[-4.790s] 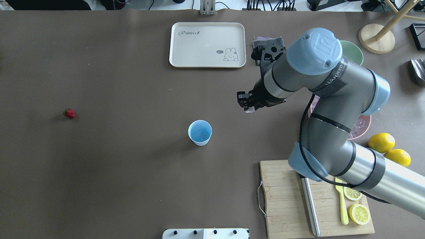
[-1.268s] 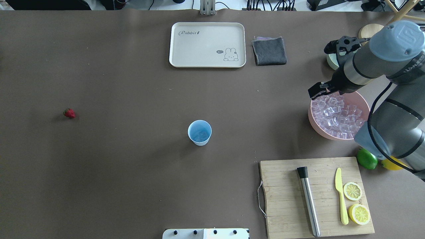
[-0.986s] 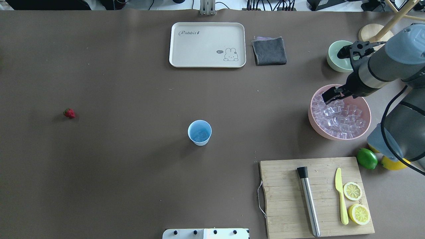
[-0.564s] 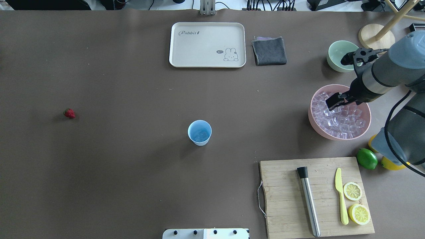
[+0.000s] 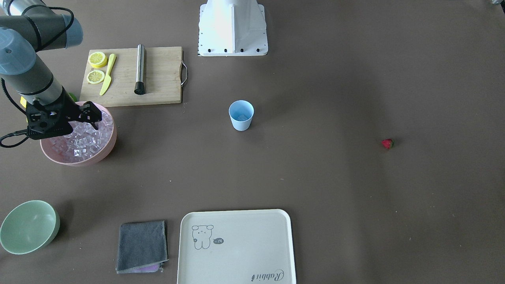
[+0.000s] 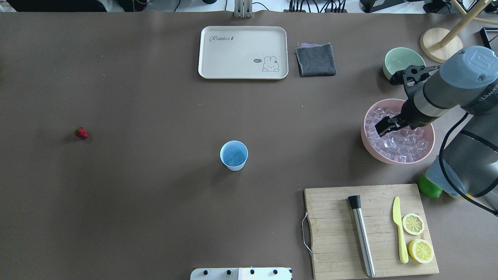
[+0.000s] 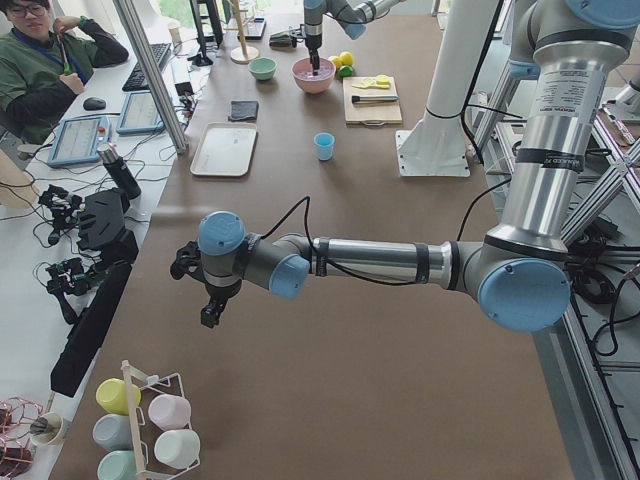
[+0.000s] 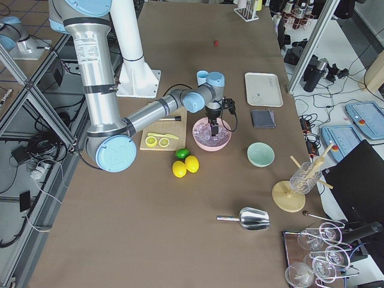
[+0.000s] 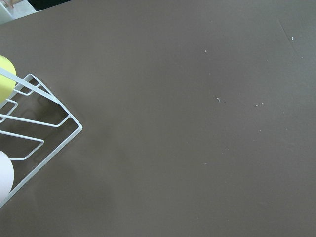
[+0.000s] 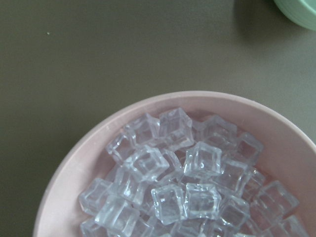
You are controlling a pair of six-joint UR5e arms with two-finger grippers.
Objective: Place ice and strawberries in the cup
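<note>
The light blue cup stands upright mid-table with some ice in its bottom. The tiny red strawberry lies alone far to the left, and shows in the front view. The ice fills the pink bowl; in the right wrist view the cubes lie right below the camera. My right gripper hangs open and empty just over the ice at the bowl's left part, seen also in the front view. My left gripper shows only in the left side view; I cannot tell its state.
A cream tray, a grey cloth and a pale green bowl sit at the far side. A cutting board holds a muddler, a yellow knife and lemon slices. A lime lies by the right arm. A cup rack is near the left wrist.
The right arm swung from near the cup, an ice cube in its gripper, back to the pink bowl. In the last second the now empty gripper moved in over the ice and lower.
</note>
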